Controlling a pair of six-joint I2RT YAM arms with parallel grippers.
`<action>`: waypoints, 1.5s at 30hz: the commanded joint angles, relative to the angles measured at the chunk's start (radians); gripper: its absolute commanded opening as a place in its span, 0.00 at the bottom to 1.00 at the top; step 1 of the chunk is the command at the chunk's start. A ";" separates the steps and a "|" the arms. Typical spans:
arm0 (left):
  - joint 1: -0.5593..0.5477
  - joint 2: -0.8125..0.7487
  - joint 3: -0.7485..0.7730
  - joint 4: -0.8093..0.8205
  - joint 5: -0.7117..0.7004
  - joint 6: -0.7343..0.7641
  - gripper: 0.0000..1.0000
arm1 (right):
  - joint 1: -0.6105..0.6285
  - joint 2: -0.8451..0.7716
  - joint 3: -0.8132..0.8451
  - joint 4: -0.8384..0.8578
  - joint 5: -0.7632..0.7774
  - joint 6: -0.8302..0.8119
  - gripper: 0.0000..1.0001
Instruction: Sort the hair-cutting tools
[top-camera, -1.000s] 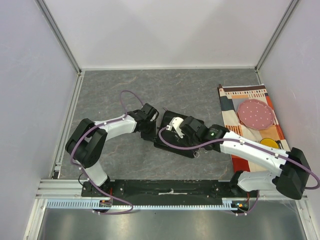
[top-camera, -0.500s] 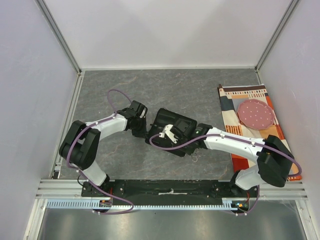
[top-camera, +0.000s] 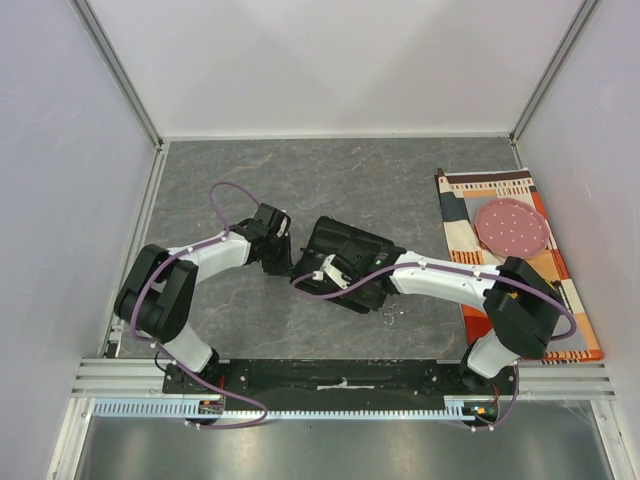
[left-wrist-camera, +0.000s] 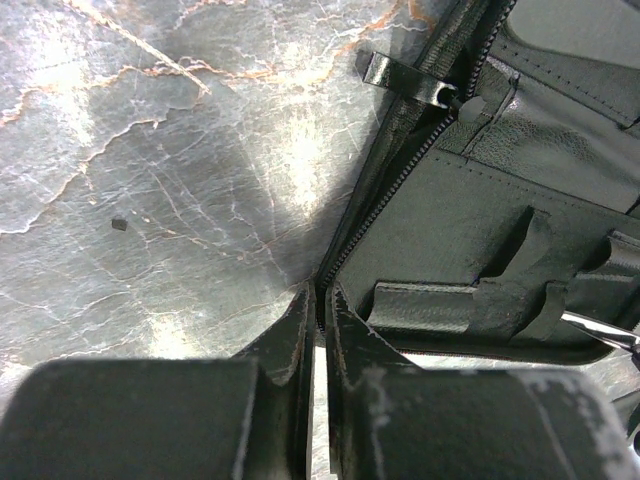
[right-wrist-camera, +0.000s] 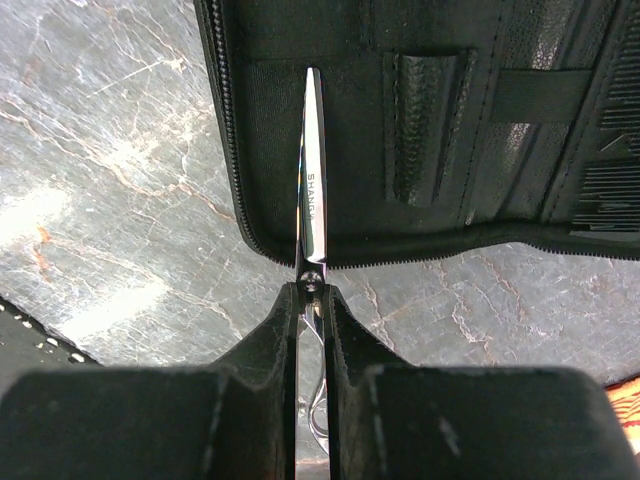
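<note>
The black pouch (top-camera: 350, 252) lies open at the table's middle. My left gripper (top-camera: 274, 250) is at its left edge; in the left wrist view the gripper (left-wrist-camera: 320, 298) is shut on the pouch's zipper edge (left-wrist-camera: 400, 170). My right gripper (top-camera: 340, 278) is over the pouch's near edge, shut on a pair of silver scissors (right-wrist-camera: 312, 190) at the pivot, with the blades pointing across the pouch lining (right-wrist-camera: 450, 120). The handles of the scissors (top-camera: 391, 316) stick out beside the pouch. A black comb (right-wrist-camera: 606, 140) sits in the pouch at the right. The handled comb tool is not in view.
A patterned cloth (top-camera: 500, 195) with a pink dotted plate (top-camera: 511, 227) lies at the right side of the table. Its orange corner (right-wrist-camera: 626, 400) shows in the right wrist view. Grey walls close in the table on three sides.
My right gripper has moved down with the scissors, bringing their blades over the pouch's near edge. My left gripper has shifted left and slightly farther away with the pouch edge.
</note>
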 joint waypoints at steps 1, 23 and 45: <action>0.009 0.014 -0.036 -0.020 -0.055 0.049 0.04 | 0.005 0.016 0.045 0.021 0.018 -0.024 0.00; 0.006 0.030 -0.033 -0.009 -0.034 0.052 0.02 | 0.003 0.039 -0.013 0.271 -0.015 -0.004 0.00; -0.005 0.026 -0.030 -0.014 -0.034 0.056 0.02 | 0.006 0.125 0.010 0.324 -0.028 -0.164 0.00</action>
